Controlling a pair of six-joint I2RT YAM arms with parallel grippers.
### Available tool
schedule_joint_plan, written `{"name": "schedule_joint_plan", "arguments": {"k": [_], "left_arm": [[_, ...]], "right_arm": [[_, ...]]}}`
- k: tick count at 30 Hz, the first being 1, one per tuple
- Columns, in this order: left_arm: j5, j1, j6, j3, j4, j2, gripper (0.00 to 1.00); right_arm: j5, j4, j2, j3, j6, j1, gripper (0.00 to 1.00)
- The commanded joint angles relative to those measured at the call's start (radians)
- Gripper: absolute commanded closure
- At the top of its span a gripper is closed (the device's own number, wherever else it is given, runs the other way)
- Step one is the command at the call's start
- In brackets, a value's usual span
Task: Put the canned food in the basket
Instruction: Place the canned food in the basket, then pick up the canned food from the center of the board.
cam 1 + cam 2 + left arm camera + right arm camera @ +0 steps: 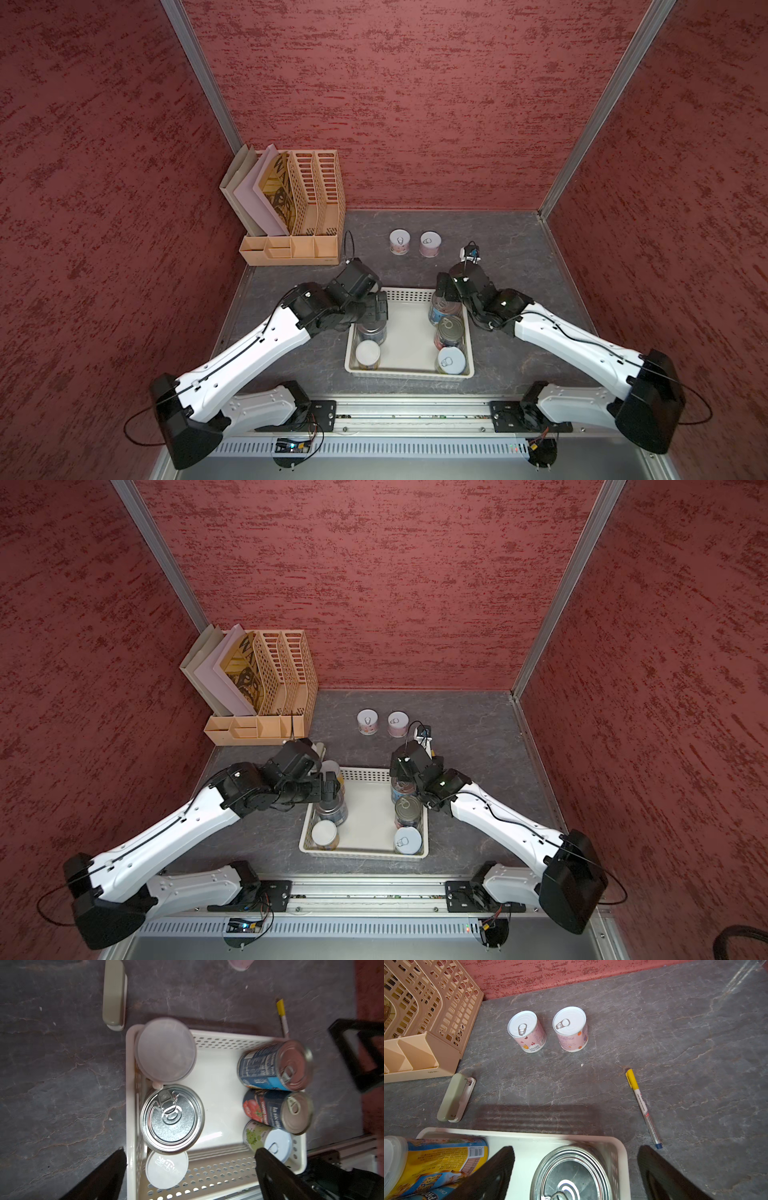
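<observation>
Left gripper (190, 1150) and right gripper (575, 1148), both wide, over silver-topped, white-lidded cans (171, 1118) in basket (218, 1043)

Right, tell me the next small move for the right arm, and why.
Probably lift the right tool, open and empty above the basket, and carry it toward the nearer pink can. That can and the other pink can stand upright on the table, outside the basket.
</observation>
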Motion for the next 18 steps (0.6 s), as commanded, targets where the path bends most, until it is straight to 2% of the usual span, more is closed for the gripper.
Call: {"name": "schedule_joint_plan", "arguments": {"k": [1,7,14,15,17,18], "left_arm": [[0.082,0.064,0.053,0.061,0.074,-0.022,0.0],[0.159,0.221,0.03,0.031,0.282,-0.009,0.0],[0.102,0.498,0.092,-0.128,0.484,0.004,0.0],[0.113,0.54,0.064,-0.148,0.483,0.007,0.0],[0.264,0.627,0.051,-0.214,0.573,0.016,0.0],[0.285,0.646,0.053,-0.236,0.604,0.021,0.0]], "right_arm": [[-0.01,0.013,0.006,0.038,-0.013,-0.007,0.02],[-0.035,0.002,0.03,0.07,-0.018,-0.011,0.02],[-0.092,-0.066,0.161,0.23,-0.032,-0.075,0.02],[-0.105,-0.072,0.186,0.255,-0.029,-0.089,0.02],[-0.112,-0.069,0.252,0.318,-0.03,-0.119,0.02],[-0.107,-0.068,0.284,0.349,-0.033,-0.129,0.02]]}}
